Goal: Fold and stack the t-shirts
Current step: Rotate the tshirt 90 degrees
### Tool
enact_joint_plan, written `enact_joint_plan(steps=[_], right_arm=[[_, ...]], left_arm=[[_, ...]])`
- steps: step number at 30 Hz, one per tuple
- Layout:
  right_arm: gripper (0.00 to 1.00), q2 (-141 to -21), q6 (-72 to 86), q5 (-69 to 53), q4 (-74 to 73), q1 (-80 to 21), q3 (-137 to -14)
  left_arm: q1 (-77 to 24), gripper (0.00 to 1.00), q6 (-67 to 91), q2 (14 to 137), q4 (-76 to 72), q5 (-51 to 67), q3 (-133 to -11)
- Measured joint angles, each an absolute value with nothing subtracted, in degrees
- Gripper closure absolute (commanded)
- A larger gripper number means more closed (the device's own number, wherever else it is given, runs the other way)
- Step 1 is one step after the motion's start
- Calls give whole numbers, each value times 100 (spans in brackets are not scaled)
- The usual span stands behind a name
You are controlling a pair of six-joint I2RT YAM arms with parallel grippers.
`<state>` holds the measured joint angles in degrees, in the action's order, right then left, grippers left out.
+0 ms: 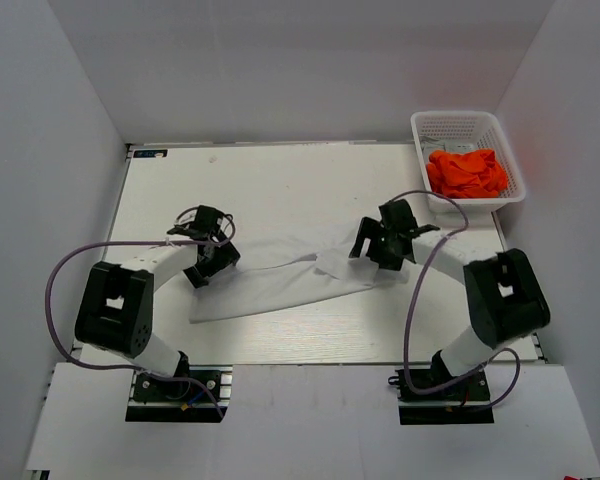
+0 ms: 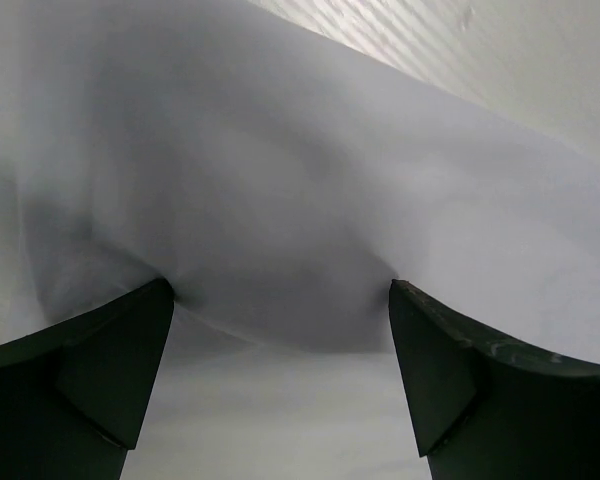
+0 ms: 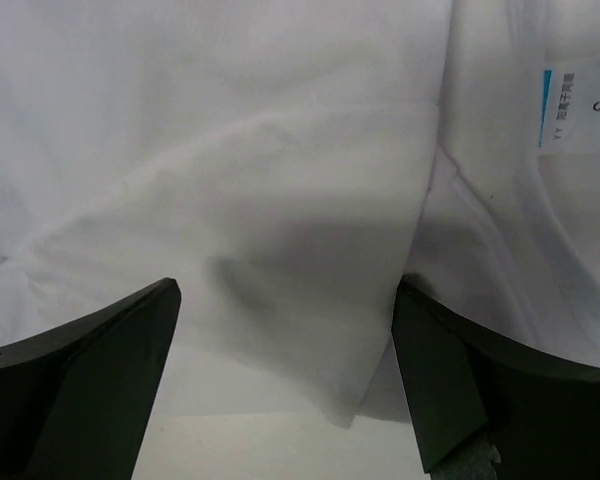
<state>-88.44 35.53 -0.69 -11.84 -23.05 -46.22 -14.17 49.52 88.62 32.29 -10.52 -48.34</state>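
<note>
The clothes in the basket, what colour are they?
Bright orange. The orange t-shirts in the white basket show best in the top external view.

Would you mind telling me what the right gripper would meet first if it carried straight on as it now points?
Most likely the white t-shirt: its fabric fills the view ahead of the open right gripper, with the size label at the view's edge. How near is unclear.

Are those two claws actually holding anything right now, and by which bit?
Nothing is pinched. The left gripper and right gripper are both open, fingers spread over the white t-shirt.
</note>
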Motion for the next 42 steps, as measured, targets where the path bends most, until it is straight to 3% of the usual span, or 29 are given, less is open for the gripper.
enact_joint_plan(steps=[3, 7, 13, 14, 20, 27, 34, 42], right_arm=[[10, -9690, 3424, -270, -1199, -2078, -5498], [10, -11415, 3052, -720, -1046, -1885, -7607], [10, -14626, 2237, -917, -1831, -1929, -12715], [10, -14864, 2143, -956, -1846, -1940, -13045], [10, -14230, 1721, -1243, -1476, -1984, -11961], [10, -13878, 1352, -1258, -1638, -2060, -12156], [10, -12554, 1310, -834, -1697, -2244, -11253], [10, -11900, 1649, 475, -2161, -3183, -9550]], left_arm=[[-1824, 2, 5022, 8667, 3162, -1072, -4613], [-2611, 3, 5225, 8438, 2681, -596, -4292], [-4246, 2, 5649, 9393, 2215, 34, -5315], [-4491, 2, 5680, 9596, 2202, 49, -5535], [-5450, 0, 5653, 10160, 2368, -8, -6263], [-5697, 0, 5411, 9994, 2783, -482, -6377], [-5822, 0, 4928, 8927, 3319, -1044, -6372], [-5666, 0, 5752, 7185, 4611, -2700, -5190]])
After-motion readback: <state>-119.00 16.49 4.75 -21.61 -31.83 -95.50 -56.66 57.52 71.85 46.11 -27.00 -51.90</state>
